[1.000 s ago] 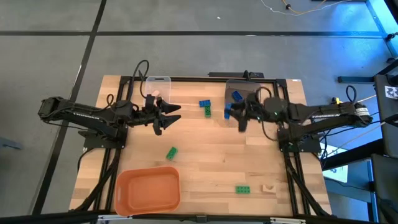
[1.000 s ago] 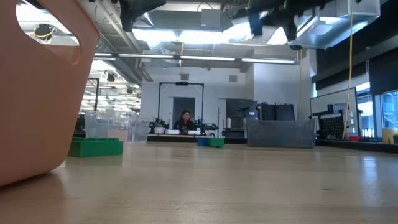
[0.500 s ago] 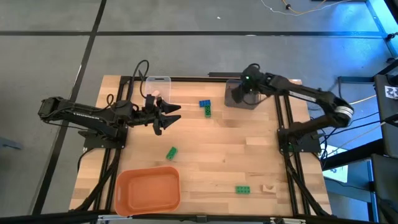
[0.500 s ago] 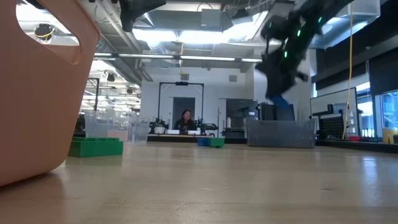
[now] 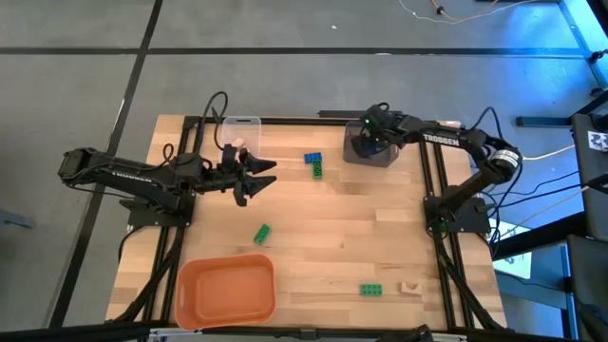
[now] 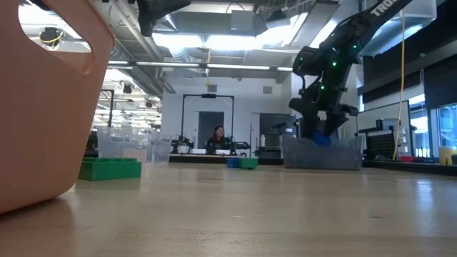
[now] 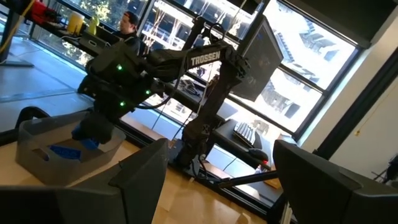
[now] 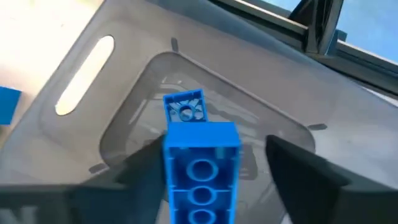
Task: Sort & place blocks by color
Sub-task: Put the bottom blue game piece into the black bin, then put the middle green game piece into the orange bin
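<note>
the right tool (image 5: 366, 142) is over the grey bin (image 5: 369, 157), letting go of a blue block (image 8: 201, 177). the left tool (image 5: 258, 177) waits with its fingers apart above the tabletop (image 5: 323, 247).

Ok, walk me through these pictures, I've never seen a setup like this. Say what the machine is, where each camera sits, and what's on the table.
It is a robot with two dark jointed arms at a wooden table.

One picture looks straight down, one looks level along the tabletop, and one comes from each wrist.

The right gripper hangs over the grey plastic bin, letting go of a blue studded brick; another blue brick lies inside.

The left gripper waits open beside the clear plastic bin.

Loose on the table are a blue-and-green brick pair, two green bricks, a small tan brick and an orange tub.
</note>
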Tool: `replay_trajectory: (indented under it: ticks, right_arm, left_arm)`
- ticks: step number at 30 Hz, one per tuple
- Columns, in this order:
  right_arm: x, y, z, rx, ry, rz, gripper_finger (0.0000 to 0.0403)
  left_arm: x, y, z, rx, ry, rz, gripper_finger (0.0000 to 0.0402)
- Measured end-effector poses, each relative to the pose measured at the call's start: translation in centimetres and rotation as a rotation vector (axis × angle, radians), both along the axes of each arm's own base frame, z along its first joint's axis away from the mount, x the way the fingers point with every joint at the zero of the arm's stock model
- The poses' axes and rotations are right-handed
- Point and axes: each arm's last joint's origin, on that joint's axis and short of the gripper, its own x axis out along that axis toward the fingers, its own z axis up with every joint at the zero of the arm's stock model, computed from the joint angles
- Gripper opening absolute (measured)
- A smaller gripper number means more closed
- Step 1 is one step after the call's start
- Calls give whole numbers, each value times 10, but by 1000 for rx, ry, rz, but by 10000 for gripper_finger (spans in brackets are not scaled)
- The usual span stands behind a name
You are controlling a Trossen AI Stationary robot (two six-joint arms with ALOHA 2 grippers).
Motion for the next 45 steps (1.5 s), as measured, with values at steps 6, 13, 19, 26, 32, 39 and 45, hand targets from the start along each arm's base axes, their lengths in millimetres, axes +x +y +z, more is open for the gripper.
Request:
replay_trajectory:
  ticks: [6, 13, 19, 26, 32, 39, 45]
  right_arm:
    - [-8, 5, 21, -4, -74, 59, 356]
    - [-26, 16, 44, -63, -116, -78, 364]
    - [-31, 27, 26, -79, -95, -242, 357]
    - [-25, 46, 7, -53, -161, -210, 357]
    - [-17, 77, 57, -143, -408, 177, 357]
    - [-36, 147, 117, -103, -827, 624, 357]
    - [-53, 192, 152, -155, -1115, 861, 357]
  left_arm:
    - [0, -1, 0, 4, 0, -19, 282]
    - [0, -1, 0, 4, 0, -20, 282]
    - [0, -1, 0, 8, 1, -19, 282]
    - [0, -1, 0, 9, 2, -20, 282]
    - [0, -1, 0, 13, 6, -19, 282]
    - [1, -2, -2, 43, 22, -38, 282]
    - [1, -1, -3, 136, 54, -13, 282]
